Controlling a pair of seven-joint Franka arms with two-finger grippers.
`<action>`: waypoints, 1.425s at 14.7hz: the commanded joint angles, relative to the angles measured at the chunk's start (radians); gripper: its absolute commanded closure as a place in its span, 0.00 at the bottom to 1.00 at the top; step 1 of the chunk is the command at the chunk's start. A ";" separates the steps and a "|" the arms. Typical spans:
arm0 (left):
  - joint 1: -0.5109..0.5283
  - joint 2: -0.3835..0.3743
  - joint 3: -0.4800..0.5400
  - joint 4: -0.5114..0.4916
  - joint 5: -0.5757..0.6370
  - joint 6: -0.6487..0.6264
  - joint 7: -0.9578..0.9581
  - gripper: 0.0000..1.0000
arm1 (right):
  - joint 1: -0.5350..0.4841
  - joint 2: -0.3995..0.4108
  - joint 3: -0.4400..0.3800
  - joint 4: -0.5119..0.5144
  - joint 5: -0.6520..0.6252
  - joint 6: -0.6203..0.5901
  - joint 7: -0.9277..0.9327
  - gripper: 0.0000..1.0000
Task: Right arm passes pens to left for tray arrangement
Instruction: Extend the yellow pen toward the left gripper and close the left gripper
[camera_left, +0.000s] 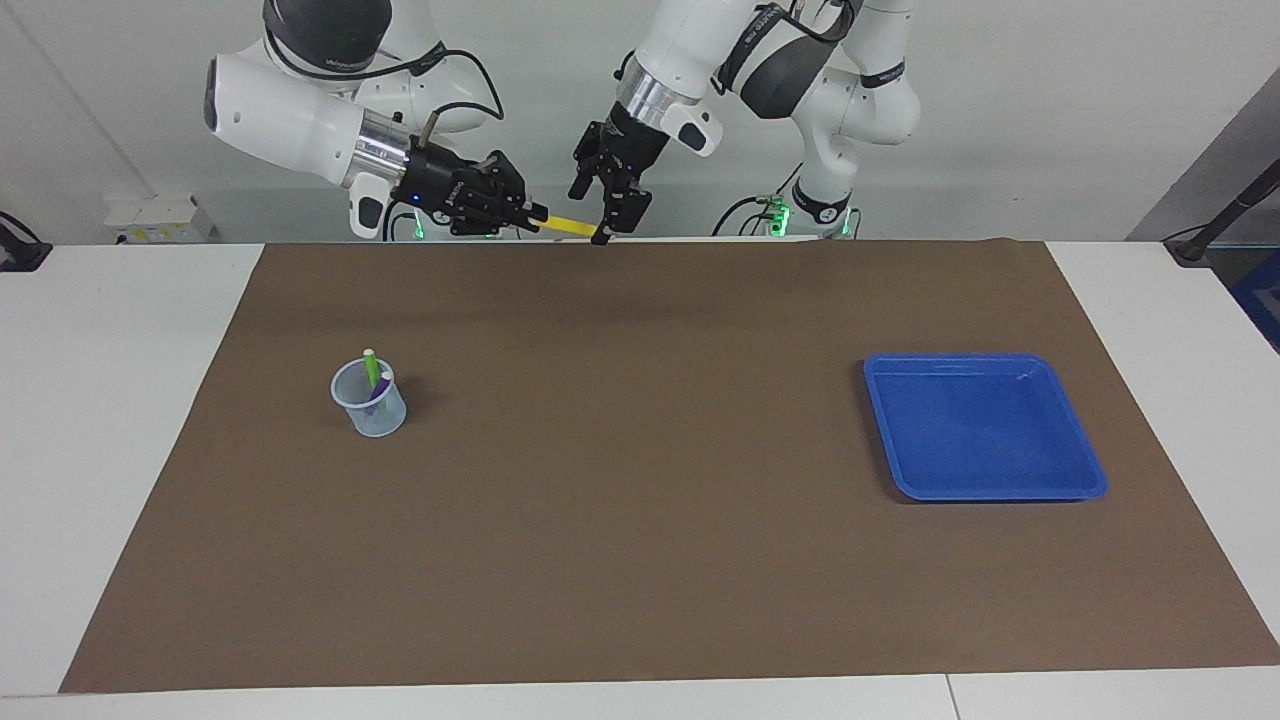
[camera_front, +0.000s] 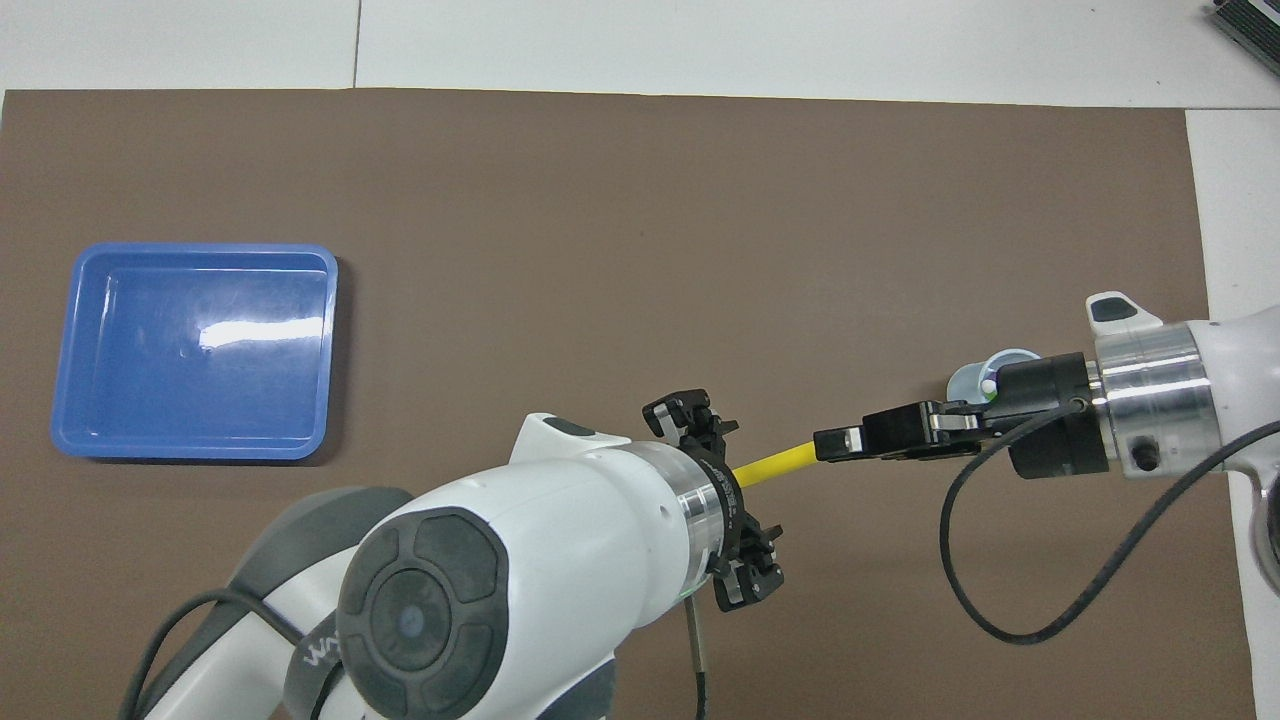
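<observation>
My right gripper (camera_left: 533, 213) (camera_front: 838, 441) is shut on one end of the yellow pen (camera_left: 566, 224) (camera_front: 775, 464) and holds it level, high over the mat's edge nearest the robots. The left gripper (camera_left: 592, 216) (camera_front: 745, 490) is open, its fingers standing on either side of the pen's free end. The green pen (camera_left: 372, 368) and the purple pen (camera_left: 381, 391) stand in a translucent cup (camera_left: 371, 404) (camera_front: 1000, 365) toward the right arm's end. The blue tray (camera_left: 985, 430) (camera_front: 195, 350) lies bare toward the left arm's end.
A brown mat (camera_left: 640, 480) (camera_front: 640, 220) covers most of the white table (camera_left: 110, 400). In the overhead view the right gripper covers most of the cup.
</observation>
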 joint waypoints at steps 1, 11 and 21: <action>-0.015 -0.006 0.008 0.000 0.021 0.000 -0.016 0.10 | -0.012 -0.027 0.008 -0.027 0.029 0.014 0.011 1.00; -0.025 -0.016 0.009 -0.063 0.022 0.129 -0.047 0.27 | -0.007 -0.027 0.009 -0.027 0.031 0.014 0.010 1.00; -0.025 -0.011 0.008 -0.062 0.084 0.131 -0.050 0.56 | -0.002 -0.027 0.009 -0.027 0.032 0.017 0.008 1.00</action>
